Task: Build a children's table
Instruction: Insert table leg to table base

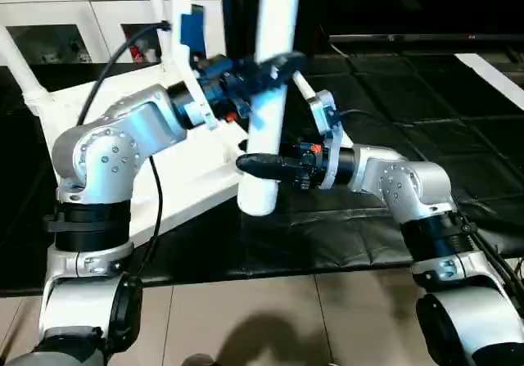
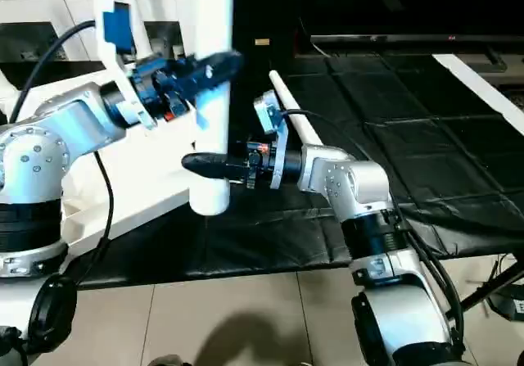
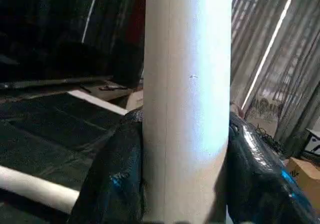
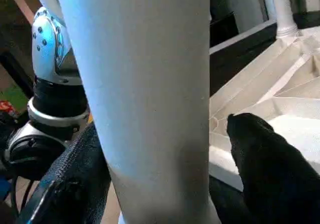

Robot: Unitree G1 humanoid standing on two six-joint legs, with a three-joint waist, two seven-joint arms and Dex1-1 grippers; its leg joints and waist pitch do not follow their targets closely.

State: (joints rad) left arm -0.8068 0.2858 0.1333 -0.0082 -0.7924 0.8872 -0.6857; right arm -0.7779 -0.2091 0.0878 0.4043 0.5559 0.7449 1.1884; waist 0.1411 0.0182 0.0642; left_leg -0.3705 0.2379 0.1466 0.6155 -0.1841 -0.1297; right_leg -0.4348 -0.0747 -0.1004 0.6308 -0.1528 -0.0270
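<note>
Centre frame, both end effectors clamp one upright leg [image 1: 270, 96], the left end effector [image 1: 274, 70] high, the right end effector [image 1: 258, 165] near its lower end, its long axis vertical, with the ribbed tabletop [image 1: 196, 169] just behind at left.

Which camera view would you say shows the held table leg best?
The left eye view: the table leg stands upright, its lower end free, the left gripper above the right gripper. Both wrist views give close shaft sections.
</note>
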